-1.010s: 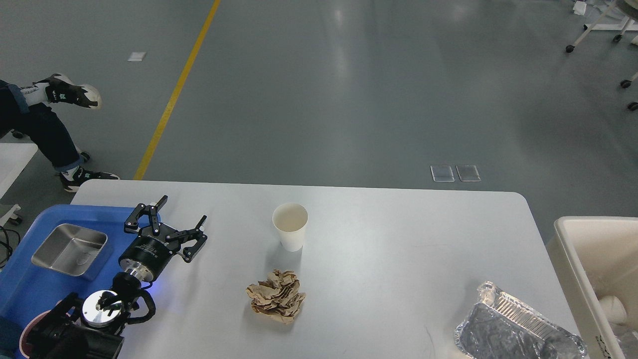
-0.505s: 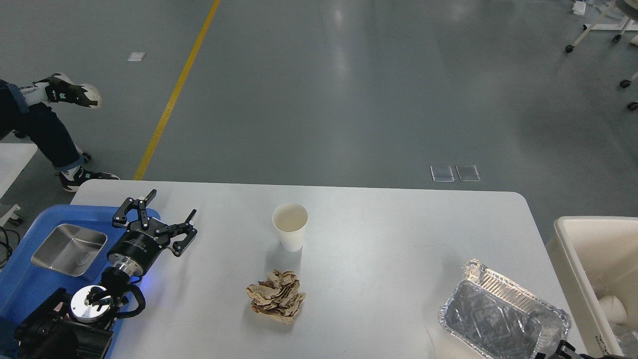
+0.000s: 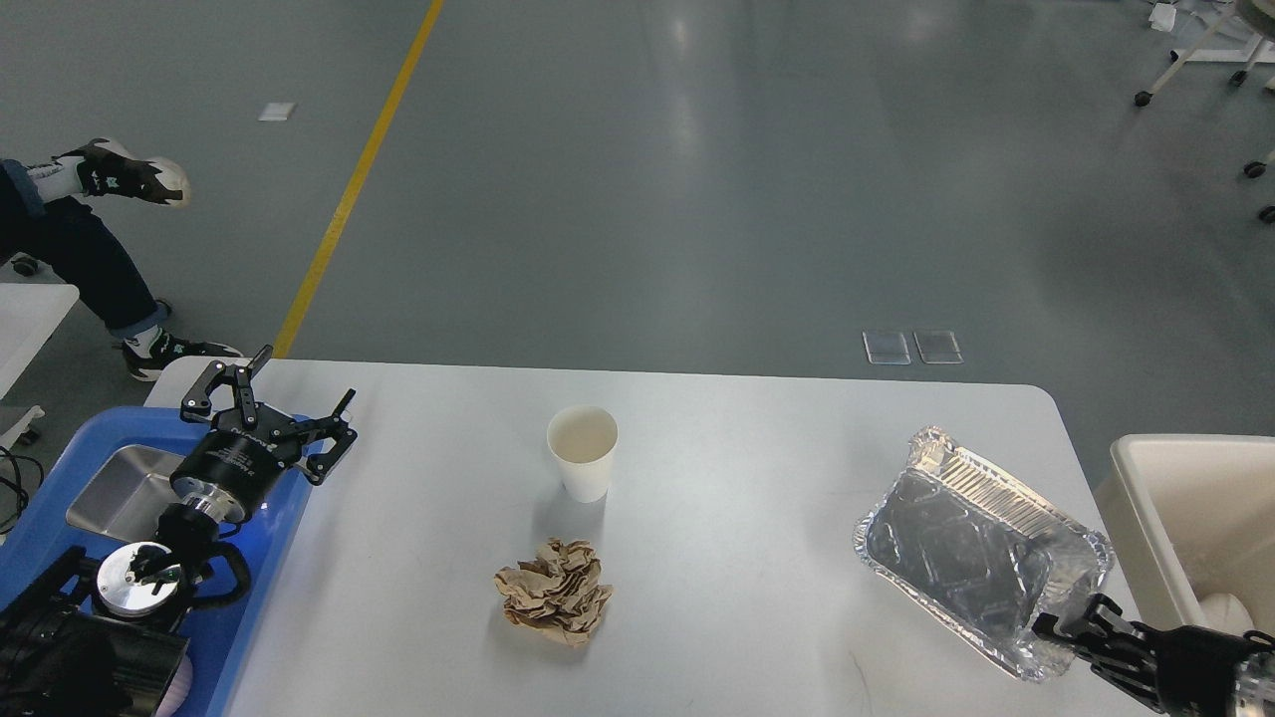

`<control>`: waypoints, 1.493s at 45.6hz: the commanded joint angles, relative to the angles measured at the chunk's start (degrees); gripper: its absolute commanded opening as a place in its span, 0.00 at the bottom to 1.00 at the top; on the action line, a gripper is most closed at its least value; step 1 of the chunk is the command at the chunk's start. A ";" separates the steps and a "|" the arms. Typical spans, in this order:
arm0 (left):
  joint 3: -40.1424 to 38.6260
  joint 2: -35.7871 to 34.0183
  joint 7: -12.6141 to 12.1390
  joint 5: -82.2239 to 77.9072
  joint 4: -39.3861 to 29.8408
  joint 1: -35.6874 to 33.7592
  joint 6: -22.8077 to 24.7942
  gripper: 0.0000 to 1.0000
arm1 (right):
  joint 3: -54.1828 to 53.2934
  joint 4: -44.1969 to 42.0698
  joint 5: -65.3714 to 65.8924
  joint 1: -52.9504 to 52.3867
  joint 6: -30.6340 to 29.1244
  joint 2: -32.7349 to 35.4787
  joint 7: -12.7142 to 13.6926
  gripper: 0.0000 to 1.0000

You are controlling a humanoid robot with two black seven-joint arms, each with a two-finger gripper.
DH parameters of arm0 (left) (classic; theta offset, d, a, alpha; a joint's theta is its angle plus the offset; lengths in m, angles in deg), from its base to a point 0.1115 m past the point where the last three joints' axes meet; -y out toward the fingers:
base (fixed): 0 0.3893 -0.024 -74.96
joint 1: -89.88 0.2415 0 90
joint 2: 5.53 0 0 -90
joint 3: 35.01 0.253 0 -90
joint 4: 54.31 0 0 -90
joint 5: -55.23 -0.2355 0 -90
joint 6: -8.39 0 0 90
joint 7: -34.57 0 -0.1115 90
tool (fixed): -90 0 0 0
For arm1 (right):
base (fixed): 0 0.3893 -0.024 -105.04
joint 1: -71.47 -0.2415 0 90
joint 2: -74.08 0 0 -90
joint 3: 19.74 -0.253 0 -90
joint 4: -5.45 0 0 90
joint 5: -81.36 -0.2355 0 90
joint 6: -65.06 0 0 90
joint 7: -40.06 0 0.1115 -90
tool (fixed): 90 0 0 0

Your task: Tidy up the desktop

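Observation:
The white-grey desktop (image 3: 757, 478) fills the lower view. A white paper cup (image 3: 583, 451) stands upright near its middle. A crumpled brown paper ball (image 3: 554, 591) lies in front of the cup. My right gripper (image 3: 1056, 632) is shut on the near rim of a crinkled foil tray (image 3: 971, 548) and holds it tilted above the desktop's right side. My left gripper (image 3: 267, 391) is open and empty above the far left corner, at the edge of the blue tray (image 3: 45, 543).
A steel square pan (image 3: 115, 483) sits in the blue tray, partly behind my left arm. A beige bin (image 3: 1195, 518) with white trash stands off the right edge. A seated person's legs (image 3: 70, 249) are at the far left.
My right gripper has come into view and carried the foil tray up and farther back over the desktop. My left gripper has drawn back left toward the blue tray, still open.

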 commanded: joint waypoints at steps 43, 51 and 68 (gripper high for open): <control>10.37 -5.83 6.31 -12.23 -0.26 -5.16 -6.00 0.98 | 20.29 -3.51 19.32 -40.46 -16.39 -16.96 1.04 0.00; 10.37 -5.92 6.31 -12.23 -0.26 -5.07 -6.00 0.98 | 22.76 -8.96 18.97 -42.23 -20.52 -21.09 2.10 0.00; 10.37 -5.83 6.23 -12.23 -0.26 -5.86 -6.09 0.98 | 22.85 -13.27 13.08 -42.67 -25.53 -22.94 3.94 0.00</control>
